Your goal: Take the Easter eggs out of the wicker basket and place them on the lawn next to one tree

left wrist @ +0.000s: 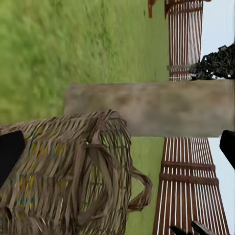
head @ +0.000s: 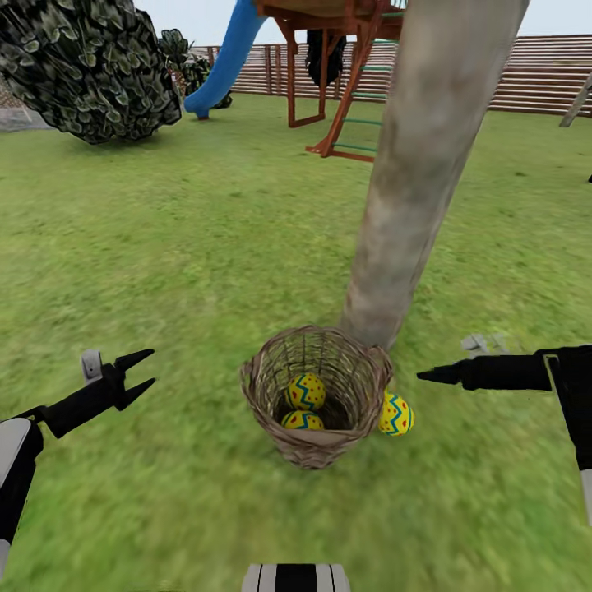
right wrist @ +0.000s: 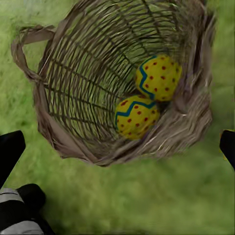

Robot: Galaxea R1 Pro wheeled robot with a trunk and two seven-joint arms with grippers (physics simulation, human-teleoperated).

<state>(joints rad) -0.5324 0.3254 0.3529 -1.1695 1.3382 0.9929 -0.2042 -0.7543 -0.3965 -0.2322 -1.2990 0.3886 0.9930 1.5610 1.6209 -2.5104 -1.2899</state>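
The wicker basket (head: 316, 448) stands on the lawn (head: 164, 247) at the foot of the leaning grey-brown tree trunk (head: 411, 189). Two yellow Easter eggs (head: 306, 390) (head: 302, 421) lie inside it. A third egg (head: 395, 413) rests on the grass against the basket's right side, close to the trunk. My left gripper (head: 153, 367) hovers open to the left of the basket, apart from it. My right gripper (head: 421, 376) hangs open just right of the basket and above it. In the right wrist view its fingers (right wrist: 10, 152) frame the basket (right wrist: 49, 122) and both eggs (right wrist: 157, 77) (right wrist: 134, 116).
A big dark bush (head: 90, 66) stands at the far left. Beyond it are a blue slide (head: 226, 57), a red-brown playset (head: 337, 82) and the slatted fence (head: 543, 74). Open grass spreads left and right of the trunk.
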